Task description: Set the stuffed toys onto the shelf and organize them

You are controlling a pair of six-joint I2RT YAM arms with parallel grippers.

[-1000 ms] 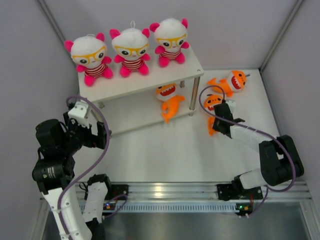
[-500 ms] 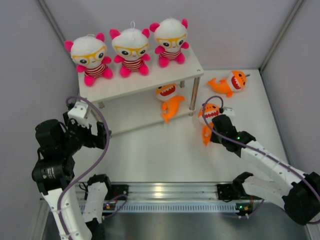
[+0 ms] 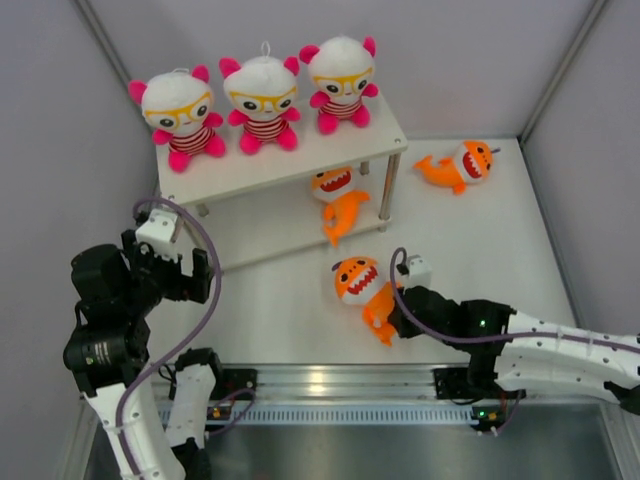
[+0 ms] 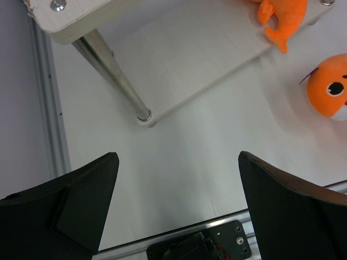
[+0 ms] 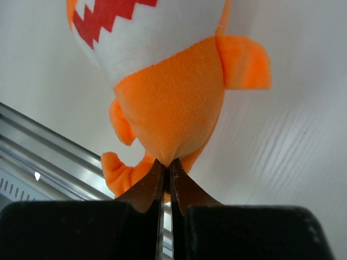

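White two-tier shelf (image 3: 300, 165) on silver metal legs, 11 o'clock: three white-headed, pink-eared plush bears (image 3: 262, 100) on top tier, one orange toothy plush shark (image 3: 338, 200) on lower tier; four of six judged placed. Outstanding: second shark (image 3: 362, 285), 6 o'clock, lower body pinched in the right gripper (image 5: 167, 168); third shark (image 3: 458, 165) loose at 2 o'clock; left gripper (image 4: 174, 173) agape, empty. No legible writing.

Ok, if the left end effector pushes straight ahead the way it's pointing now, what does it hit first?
Probably the bare white tabletop, just short of the silver metal leg and lower board of the white shelf. The open left end effector has nothing between its fingers; depth is unclear.
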